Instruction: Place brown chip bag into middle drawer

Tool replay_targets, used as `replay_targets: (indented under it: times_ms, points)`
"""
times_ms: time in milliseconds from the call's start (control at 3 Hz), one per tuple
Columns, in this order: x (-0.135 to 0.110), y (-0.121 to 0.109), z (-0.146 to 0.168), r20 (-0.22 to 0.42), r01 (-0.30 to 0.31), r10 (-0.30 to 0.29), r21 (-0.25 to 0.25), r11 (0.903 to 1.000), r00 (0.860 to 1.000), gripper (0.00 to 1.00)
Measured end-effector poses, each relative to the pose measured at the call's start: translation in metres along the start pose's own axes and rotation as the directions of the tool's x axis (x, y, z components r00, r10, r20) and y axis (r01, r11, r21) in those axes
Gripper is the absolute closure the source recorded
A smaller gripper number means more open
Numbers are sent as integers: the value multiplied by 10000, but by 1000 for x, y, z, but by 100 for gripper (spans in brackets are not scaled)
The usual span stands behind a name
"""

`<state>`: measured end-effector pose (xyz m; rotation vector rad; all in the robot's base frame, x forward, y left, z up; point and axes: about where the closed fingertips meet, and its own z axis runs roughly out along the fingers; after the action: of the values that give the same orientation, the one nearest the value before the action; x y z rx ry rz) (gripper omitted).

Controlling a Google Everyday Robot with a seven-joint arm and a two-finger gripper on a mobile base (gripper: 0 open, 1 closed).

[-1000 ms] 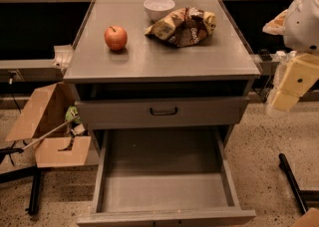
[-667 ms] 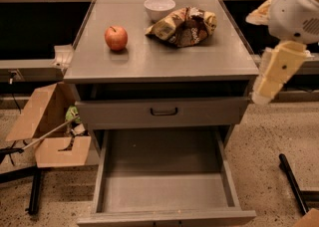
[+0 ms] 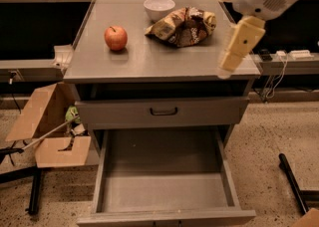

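Observation:
The brown chip bag (image 3: 183, 26) lies crumpled at the back right of the grey cabinet top (image 3: 149, 61), touching nothing but the surface beside a white bowl. The middle drawer (image 3: 164, 191) is pulled wide open below, and its flat grey floor is bare. My gripper (image 3: 226, 68) hangs cream-coloured from the white arm at the upper right. It is above the cabinet top's right front corner, right of and nearer than the bag, and holds nothing that I can see.
A red apple (image 3: 115, 38) sits on the left of the cabinet top and a white bowl (image 3: 159, 8) at the back. A closed drawer with a black handle (image 3: 163, 111) is above the open one. A cardboard box (image 3: 47, 126) stands on the floor at left and a black bar (image 3: 294, 183) lies at right.
The arm has swung left and up, from beside the cabinet's right side to over its right front corner, closer to the bag. The bag, apple and drawer have not moved.

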<state>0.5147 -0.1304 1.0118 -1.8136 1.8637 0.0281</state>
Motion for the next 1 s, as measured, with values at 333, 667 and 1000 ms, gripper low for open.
replay_targets:
  times_ms: [333,667,1000]
  points:
    - [-25,-15,45,504,-7,5,43,10000,9987,0]
    - [-32,-37,105,735,-562,549,164,9983,9958,0]
    - [-32,-37,105,735,-562,549,164,9983,9958,0]
